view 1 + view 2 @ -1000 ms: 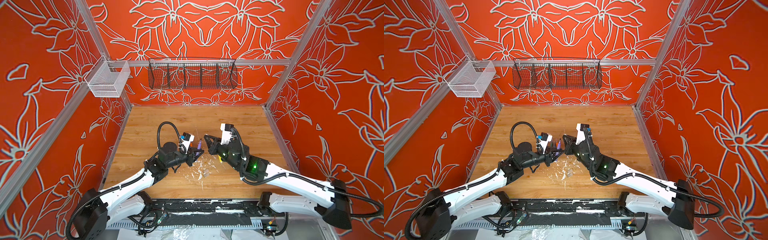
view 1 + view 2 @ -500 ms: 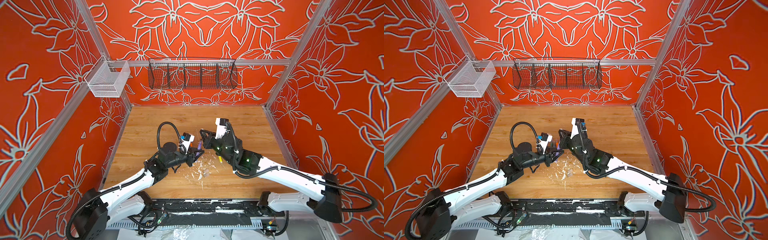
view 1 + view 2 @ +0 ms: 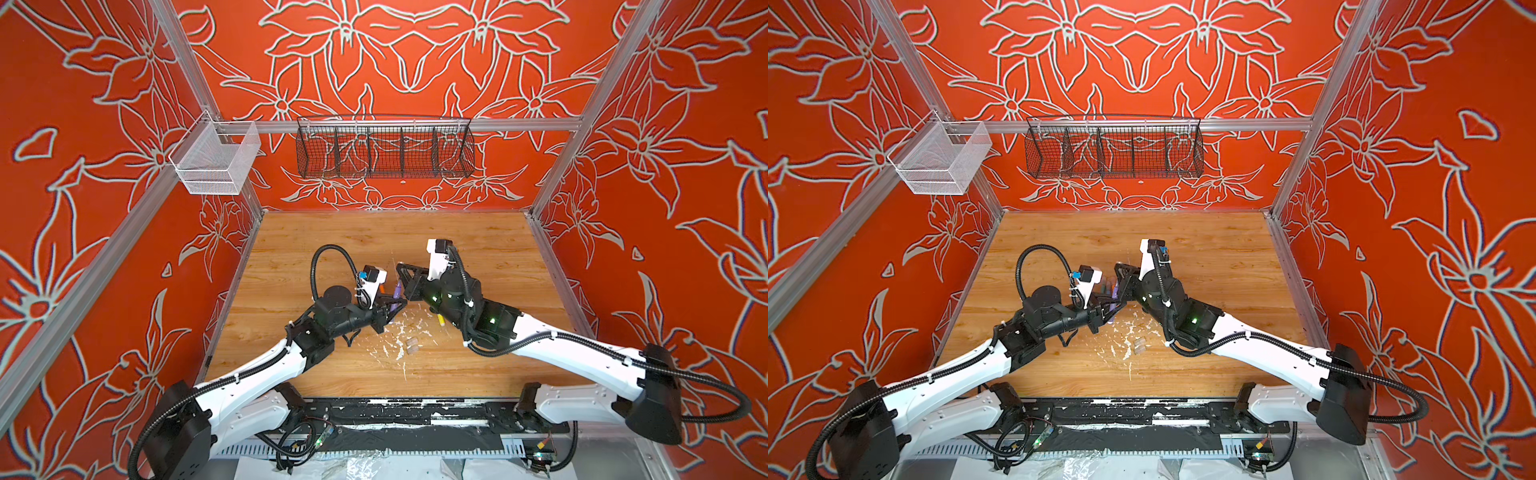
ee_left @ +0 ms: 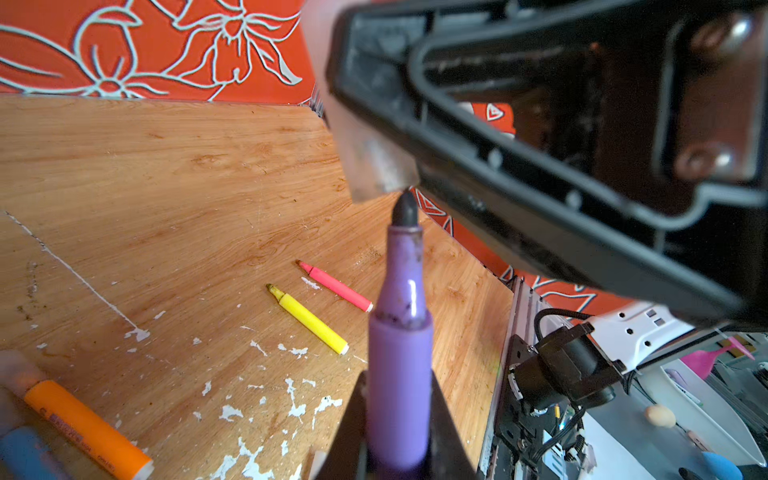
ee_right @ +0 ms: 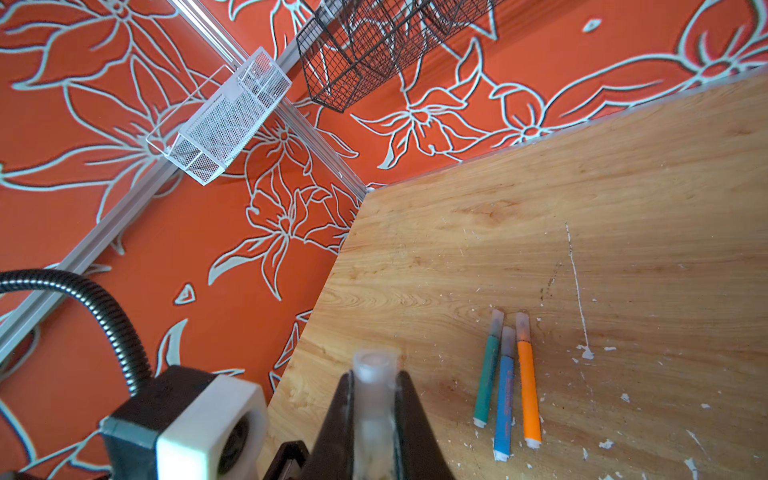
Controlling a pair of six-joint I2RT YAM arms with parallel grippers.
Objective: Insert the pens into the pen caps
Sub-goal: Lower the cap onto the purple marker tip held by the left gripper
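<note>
While left jaws pinch pen point(image 4: 399, 374), right jaws pinch cap point(image 5: 372, 399) | flecked tabletop point(image 3: 374, 241) | orange walls point(image 3: 415, 62)

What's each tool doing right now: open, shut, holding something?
Left tool: closed, holding the purple pen.
Right tool: closed, holding a clear pen cap.

The wooden worktop point(image 3: 478, 249) is scratched and speckled with white paint flecks point(image 3: 397, 332) near its front middle. A green pen point(image 5: 489, 370), a blue pen point(image 5: 504, 395) and an orange pen point(image 5: 528, 382) lie on it side by side, each tip inside a clear cap point(image 5: 496, 322). Apart from them, a yellow pen point(image 4: 307, 319) and a pink-red pen point(image 4: 336, 286) lie uncapped, roughly parallel. Two loose caps point(image 3: 412, 347) rest among the flecks.
</note>
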